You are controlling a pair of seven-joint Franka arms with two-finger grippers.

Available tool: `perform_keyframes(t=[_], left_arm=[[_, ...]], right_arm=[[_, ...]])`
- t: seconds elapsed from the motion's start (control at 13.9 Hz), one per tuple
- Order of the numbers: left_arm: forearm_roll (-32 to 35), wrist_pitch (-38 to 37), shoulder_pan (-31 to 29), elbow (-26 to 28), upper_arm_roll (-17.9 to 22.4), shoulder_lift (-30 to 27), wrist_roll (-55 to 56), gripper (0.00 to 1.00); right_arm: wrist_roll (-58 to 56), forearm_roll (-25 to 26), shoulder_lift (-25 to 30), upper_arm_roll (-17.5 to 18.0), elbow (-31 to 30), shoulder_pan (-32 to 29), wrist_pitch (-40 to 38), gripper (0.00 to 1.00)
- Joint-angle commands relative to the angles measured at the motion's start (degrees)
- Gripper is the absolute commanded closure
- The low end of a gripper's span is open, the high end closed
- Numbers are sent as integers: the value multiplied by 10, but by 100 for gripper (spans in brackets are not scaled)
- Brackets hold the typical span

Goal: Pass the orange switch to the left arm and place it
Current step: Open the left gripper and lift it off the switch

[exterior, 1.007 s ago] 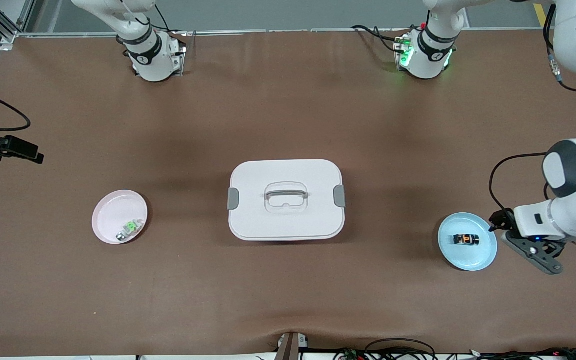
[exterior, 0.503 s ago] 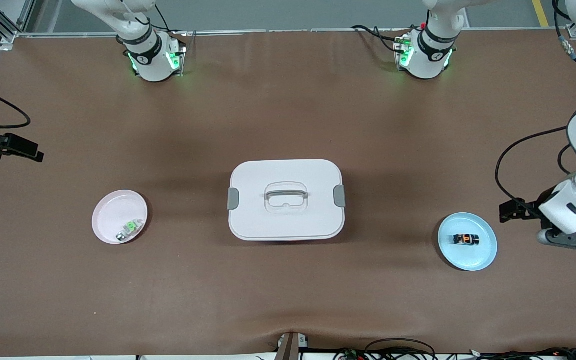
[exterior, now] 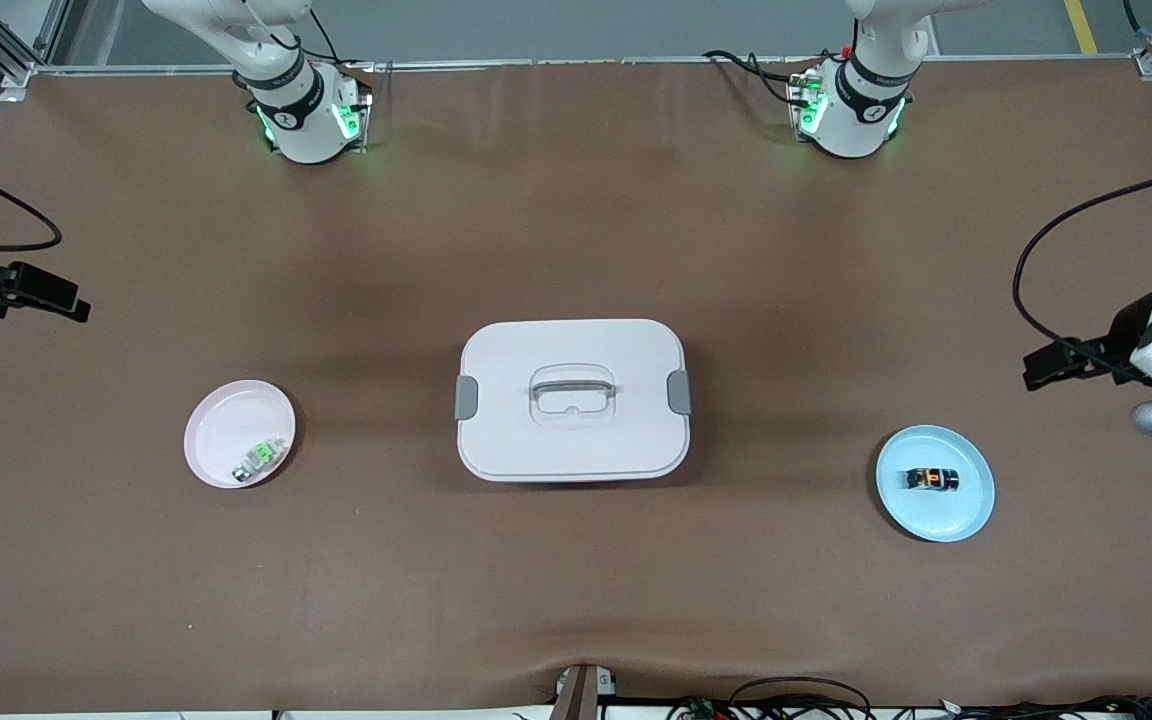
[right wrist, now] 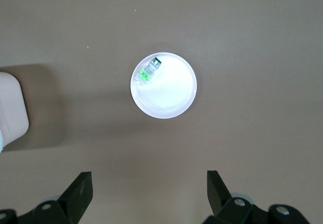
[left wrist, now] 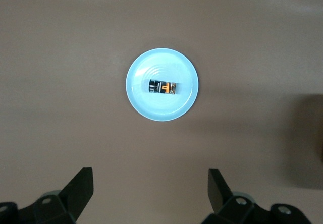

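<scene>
So we've got the orange switch [exterior: 935, 480] lying in a blue plate [exterior: 966, 515], under our left gripper [left wrist: 149, 193], whose fingers are spread wide with nothing between them. The box [exterior: 572, 400] sits mid-table. Our right gripper [right wrist: 149, 193] hangs over the pink plate [right wrist: 171, 100] holding a green component [right wrist: 149, 70], fingers apart too.

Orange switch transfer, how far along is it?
The job looks done: the orange switch lies on the blue plate. Neither arm holds anything; the left gripper hangs over that plate, the right gripper over the pink plate, both with open jaws. Only drawing back the left arm remains.
</scene>
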State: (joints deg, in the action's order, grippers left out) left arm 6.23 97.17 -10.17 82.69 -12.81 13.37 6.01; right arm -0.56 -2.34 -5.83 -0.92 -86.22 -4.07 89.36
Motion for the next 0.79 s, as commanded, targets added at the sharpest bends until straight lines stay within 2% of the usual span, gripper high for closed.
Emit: perform_keyframes(t=[0.0, 0.22, 0.36, 0.72], left_arm=[[2, -12, 4, 13, 7, -42, -2, 0], [-3, -51, 46, 19, 34, -76, -4, 0], [-3, -68, 88, 44, 66, -104, -2, 0], [-22, -60, 123, 111, 83, -167, -4, 0]], right_arm=[[2, -11, 46, 4, -54, -3, 23, 0], [0, -9, 50, 5, -55, -2, 22, 0], [-1, -7, 51, 7, -54, 0, 23, 0], [-1, -7, 52, 7, -55, 5, 20, 0]])
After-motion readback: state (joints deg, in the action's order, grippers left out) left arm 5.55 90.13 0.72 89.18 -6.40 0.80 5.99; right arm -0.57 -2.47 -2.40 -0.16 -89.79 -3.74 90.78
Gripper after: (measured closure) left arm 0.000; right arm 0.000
